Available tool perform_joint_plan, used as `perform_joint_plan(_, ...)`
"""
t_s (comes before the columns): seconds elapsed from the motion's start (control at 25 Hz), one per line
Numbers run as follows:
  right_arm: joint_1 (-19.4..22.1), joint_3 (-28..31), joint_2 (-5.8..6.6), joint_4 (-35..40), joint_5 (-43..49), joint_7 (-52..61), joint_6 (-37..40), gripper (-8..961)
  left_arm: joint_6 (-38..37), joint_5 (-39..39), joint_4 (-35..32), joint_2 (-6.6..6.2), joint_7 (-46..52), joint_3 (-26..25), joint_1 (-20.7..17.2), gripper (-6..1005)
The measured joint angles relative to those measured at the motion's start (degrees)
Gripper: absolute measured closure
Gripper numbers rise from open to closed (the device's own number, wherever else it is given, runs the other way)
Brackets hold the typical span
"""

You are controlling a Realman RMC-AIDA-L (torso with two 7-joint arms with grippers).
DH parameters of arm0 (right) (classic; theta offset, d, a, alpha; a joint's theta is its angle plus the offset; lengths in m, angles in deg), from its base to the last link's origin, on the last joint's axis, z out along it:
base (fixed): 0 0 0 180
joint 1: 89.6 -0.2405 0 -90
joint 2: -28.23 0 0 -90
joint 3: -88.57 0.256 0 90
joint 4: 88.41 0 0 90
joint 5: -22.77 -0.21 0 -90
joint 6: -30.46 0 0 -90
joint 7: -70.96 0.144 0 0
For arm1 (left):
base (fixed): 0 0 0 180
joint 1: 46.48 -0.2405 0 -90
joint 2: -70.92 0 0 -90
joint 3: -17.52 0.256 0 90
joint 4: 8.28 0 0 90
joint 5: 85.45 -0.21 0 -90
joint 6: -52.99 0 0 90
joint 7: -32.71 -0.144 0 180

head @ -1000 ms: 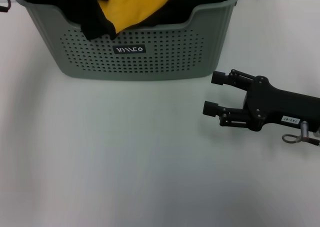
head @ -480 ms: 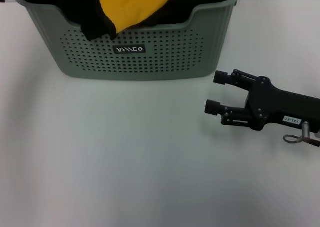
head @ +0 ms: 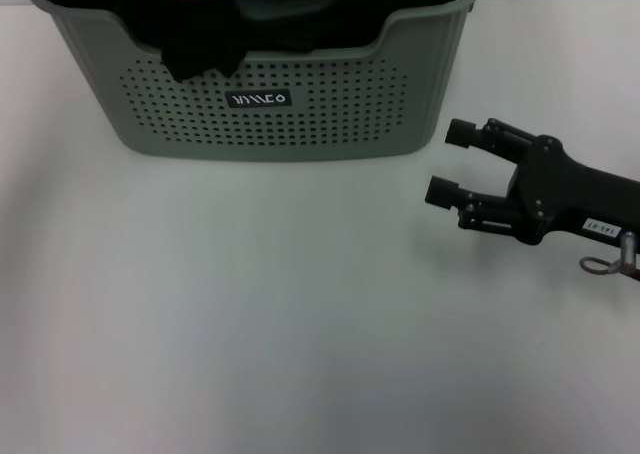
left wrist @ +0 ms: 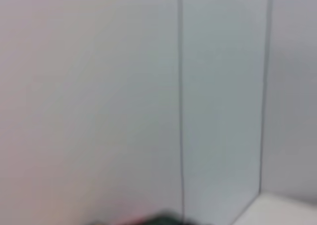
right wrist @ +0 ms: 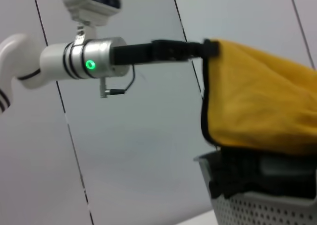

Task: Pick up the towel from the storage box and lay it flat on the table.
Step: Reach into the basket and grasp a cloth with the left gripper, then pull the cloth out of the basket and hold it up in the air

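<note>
1. The step in hand is the lift. In the right wrist view the left gripper (right wrist: pixel 208 49) pinches one top corner of the bright yellow towel with black stitched edging (right wrist: pixel 257 106), and the cloth hangs from that pinch above the pale grey-green perforated plastic storage box (right wrist: pixel 267 205). Its lowest folds sit at or just inside the box mouth.
2. The right gripper (head: pixel 455 161) hovers low over the plain white table (head: pixel 250 324), just to the right of the box and apart from it, jaws spread wide and holding nothing.
3. Judged from this, the next move calls for raising the towel until its hanging edge is free of the rim, then carrying it out over the bare table in front. The right gripper would need to take a second corner so the cloth can be spread flat.
4. A dark cloth (head: pixel 200 44) lies over the box's front rim and could snag the towel.
5. The head view shows only a sliver of yellow at the box top and never the left gripper. The right wrist view alone shows the grasp. The left wrist view shows only pale wall panels.
</note>
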Motion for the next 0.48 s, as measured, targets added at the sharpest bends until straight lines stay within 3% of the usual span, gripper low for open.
perform_joint_plan(0.24, 1.5, 3.8, -0.13, 0.1, 0.1, -3.5, 5.1, 79, -0.8, 19.4, -0.2, -0.05, -9.4, -3.1, -3.6, 984)
perform_joint_plan(0.36, 2.5, 5.9, -0.18, 0.2, 0.3, -6.2, 9.7, 80, -3.5, 29.0, -0.1, -0.84, -14.4, -3.9, -5.3, 983)
perform_joint_plan(0.48, 3.1, 7.7, 0.06, 0.3, 0.2, -7.0, 14.0, 80, -7.0, 33.8, -0.2, -1.51, -15.5, -5.8, -5.6, 984)
